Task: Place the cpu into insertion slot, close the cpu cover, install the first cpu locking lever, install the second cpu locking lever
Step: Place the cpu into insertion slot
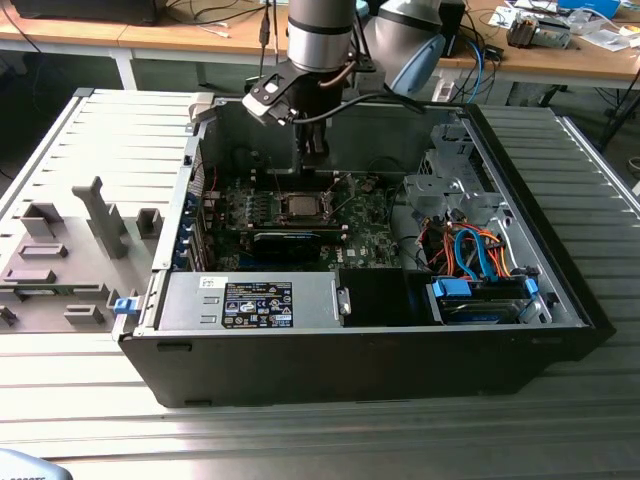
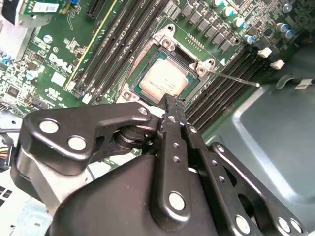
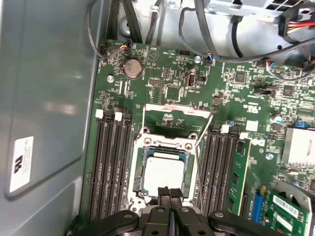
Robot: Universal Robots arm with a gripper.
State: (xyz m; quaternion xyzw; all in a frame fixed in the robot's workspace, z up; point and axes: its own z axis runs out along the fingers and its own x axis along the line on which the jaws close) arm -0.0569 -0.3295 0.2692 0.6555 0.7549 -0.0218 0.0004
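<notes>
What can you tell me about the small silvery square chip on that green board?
The cpu is a small, thin square with a flat, silvery metal top. It lies flat in its socket on the green motherboard, between rows of memory slots, ringed by a silver metal frame. The gripper hangs at one edge; contact cannot be told.

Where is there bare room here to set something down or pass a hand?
Bare: the ribbed table between the computer case and the exterior view's bottom edge, and on that view's right. Crowded inside: the end effector sits at the cpu, memory slots flank it, cables fill the drive corner.
</notes>
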